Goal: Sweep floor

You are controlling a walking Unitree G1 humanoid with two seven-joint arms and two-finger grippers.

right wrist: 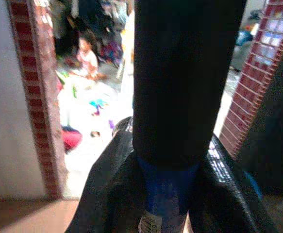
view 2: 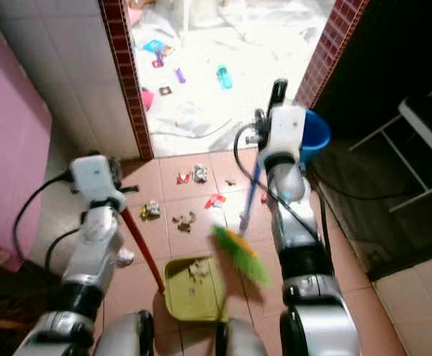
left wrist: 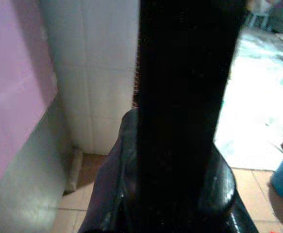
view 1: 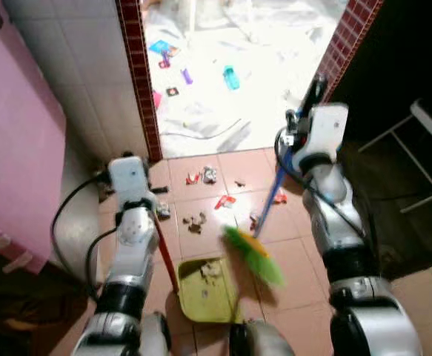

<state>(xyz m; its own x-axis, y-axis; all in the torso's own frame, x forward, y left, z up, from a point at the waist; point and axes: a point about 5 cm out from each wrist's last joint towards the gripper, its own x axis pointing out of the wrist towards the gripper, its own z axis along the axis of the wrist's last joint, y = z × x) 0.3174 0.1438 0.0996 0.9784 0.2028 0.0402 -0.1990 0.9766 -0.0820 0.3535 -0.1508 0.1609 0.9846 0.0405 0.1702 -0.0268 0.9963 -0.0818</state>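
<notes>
A pink wall panel [view 1: 15, 133] runs along the left, meeting a white tiled wall [view 1: 82, 67] that ends in a strip of dark red brick edging [view 1: 138, 81]. Through the doorway lies a bright pale floor [view 1: 260, 44] strewn with small things: a teal bottle [view 1: 231, 77], a purple item [view 1: 187, 75], a blue packet [view 1: 163, 49]. On the right, a blue bucket [view 2: 316, 133] sits by the second brick jamb [view 2: 334, 44], with a white metal frame [view 2: 416, 141] in the dark beyond. Far inside, a person [right wrist: 87, 58] sits on the floor.

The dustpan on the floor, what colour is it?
The dustpan is yellow-green, clearest in the right eye view.
</notes>
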